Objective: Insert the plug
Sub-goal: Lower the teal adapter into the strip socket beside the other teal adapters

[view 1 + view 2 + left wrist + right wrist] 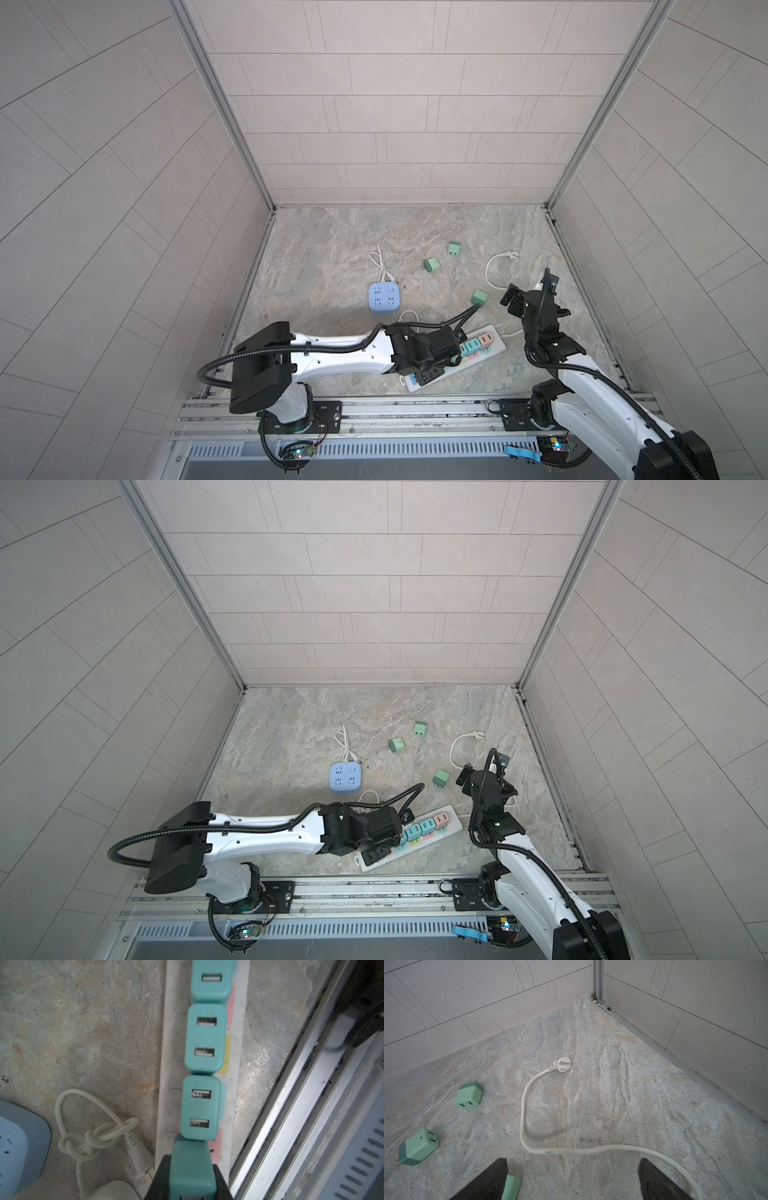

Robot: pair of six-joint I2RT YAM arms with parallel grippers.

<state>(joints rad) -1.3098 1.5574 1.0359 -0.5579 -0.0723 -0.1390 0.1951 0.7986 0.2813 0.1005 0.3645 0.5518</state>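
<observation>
I see my left gripper (191, 1165) clamped on the teal plug (190, 1153) at lower centre — over the power strip (166, 1068); right gripper (573, 1161) gapes, empty.

No lettering, brand, number or sign is showing clearly enough to read in any view. The teal plugs (204, 1039) sitting on the white power strip (167, 1068) are showing only plain faces with port openings, and the blue socket cube (383, 300) is showing only unlabelled slot marks.
</observation>
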